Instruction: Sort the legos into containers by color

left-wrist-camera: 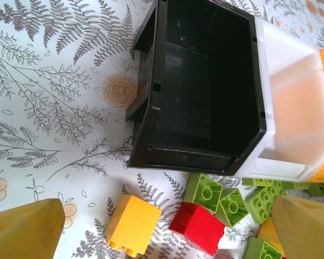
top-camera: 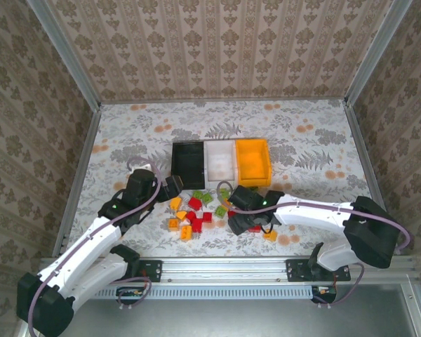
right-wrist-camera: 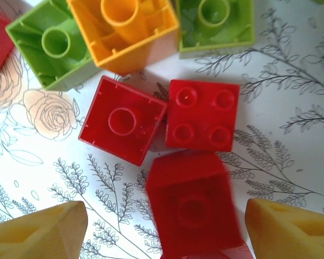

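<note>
The legos (top-camera: 196, 214) all lie in a heap on the table (top-camera: 302, 140), just in front of the three bins. Red, green and orange-yellow ones are all mixed up. The black bin (top-camera: 188, 165) and the white bin (top-camera: 221, 165) look empty. The orange bin (top-camera: 253, 165) looks empty too (it is hard to be sure from above). So I think the sorting is only at the start, and nearly every brick is left to do. The right gripper (right-wrist-camera: 164, 234) hangs low over a red brick (right-wrist-camera: 191, 208). Its jaws stand apart on each side of the brick, not touching it. The left gripper (left-wrist-camera: 167, 216) is wide open with nothing in it, just by the black bin's near wall.
</note>
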Robot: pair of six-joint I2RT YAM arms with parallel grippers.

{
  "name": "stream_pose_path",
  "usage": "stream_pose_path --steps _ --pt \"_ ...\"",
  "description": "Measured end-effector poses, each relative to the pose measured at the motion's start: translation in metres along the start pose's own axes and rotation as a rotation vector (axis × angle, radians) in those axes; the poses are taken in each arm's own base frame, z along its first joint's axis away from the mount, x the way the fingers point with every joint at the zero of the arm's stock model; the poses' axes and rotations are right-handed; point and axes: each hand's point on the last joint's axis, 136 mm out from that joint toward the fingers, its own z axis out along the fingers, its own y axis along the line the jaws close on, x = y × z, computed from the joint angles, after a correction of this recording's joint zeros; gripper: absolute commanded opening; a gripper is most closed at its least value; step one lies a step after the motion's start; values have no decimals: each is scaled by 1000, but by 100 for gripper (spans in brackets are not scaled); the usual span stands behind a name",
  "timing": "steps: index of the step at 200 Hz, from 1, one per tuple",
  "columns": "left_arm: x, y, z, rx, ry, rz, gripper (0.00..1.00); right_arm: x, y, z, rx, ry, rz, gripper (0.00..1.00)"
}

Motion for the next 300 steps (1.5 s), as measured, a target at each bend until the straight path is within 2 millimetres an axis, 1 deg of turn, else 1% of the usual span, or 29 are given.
stream_pose_path --steps 30,57,81,120,135,153,168,182,202,223,241,248,262,281,300 --pt "0 0 0 1 2 -1 100 7 1 8 12 33 -23 74" --pt "1 -1 0 4 6 -7 100 7 -2 10 37 33 -31 67" --pt "2 -1 0 5 12 -8 100 5 -6 10 58 24 -32 59" --pt "7 4 0 -13 30 -14 100 -1 -9 11 84 9 -34 40" --pt "10 9 -1 -43 40 -22 100 -3 -10 11 94 0 -36 34" --pt "13 14 -4 -73 37 -25 100 -6 -13 7 107 -19 -32 31" --pt "14 12 -10 -72 19 -2 100 -12 -16 -1 119 -51 -26 29" --pt "13 9 -18 -75 4 22 100 -24 -20 -16 127 -105 -8 28" --pt "4 9 -31 -104 -23 25 100 -54 -32 -45 131 -219 65 28" --pt "-9 8 -42 -123 -57 20 100 -92 -60 -75 164 -333 200 28" --pt "-10 7 -43 -119 -62 26 100 -119 -89 -88 210 -396 310 29" --pt "-10 7 -43 -118 -60 33 100 -128 -98 -89 226 -408 344 29" --pt "-9 7 -43 -113 -52 39 100 -143 -116 -84 257 -415 409 29" --pt "-8 9 -41 -105 -35 31 100 -158 -137 -66 297 -390 471 30" --pt "-3 15 -36 -98 -5 13 100 -166 -150 -47 323 -354 505 32"
